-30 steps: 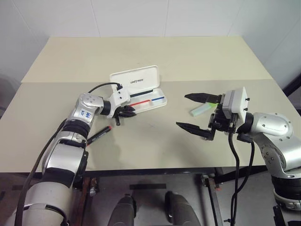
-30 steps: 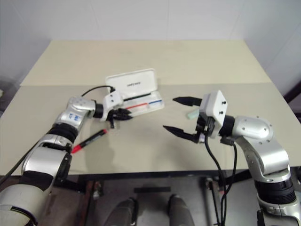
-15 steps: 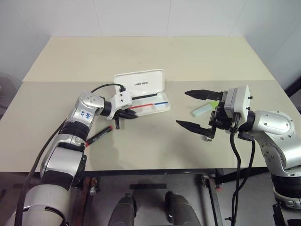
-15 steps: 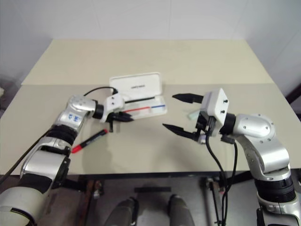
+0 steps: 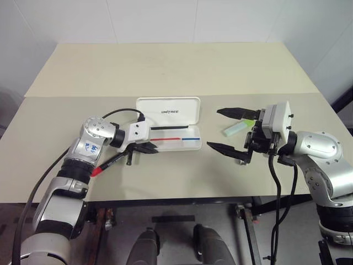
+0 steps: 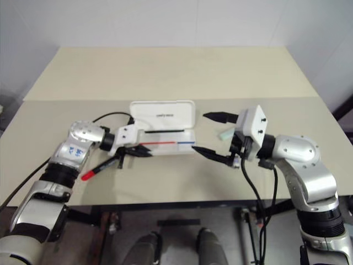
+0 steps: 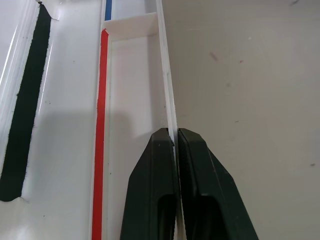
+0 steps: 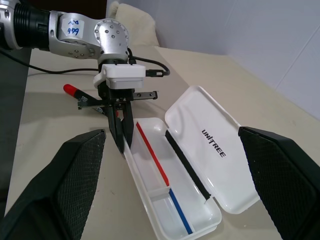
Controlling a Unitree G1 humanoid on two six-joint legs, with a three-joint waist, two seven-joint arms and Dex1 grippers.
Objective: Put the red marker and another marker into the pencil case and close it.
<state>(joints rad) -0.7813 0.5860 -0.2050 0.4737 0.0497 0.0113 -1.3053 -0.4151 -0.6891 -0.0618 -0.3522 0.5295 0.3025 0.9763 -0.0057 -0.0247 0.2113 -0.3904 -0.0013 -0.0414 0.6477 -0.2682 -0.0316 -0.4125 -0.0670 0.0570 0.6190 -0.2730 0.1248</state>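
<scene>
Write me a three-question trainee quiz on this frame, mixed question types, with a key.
1. True or false: the pencil case lies open on the table.
2. What does the left gripper have between its fingers?
A. the red marker
B. the front wall of the case's tray
C. nothing
3. Where is the green highlighter relative to the right gripper?

Key:
1. True; the lid stands back, showing the red and blue stripes inside.
2. B; the red marker lies on the table under the left arm.
3. On the table behind the open fingers, not gripped.
</scene>
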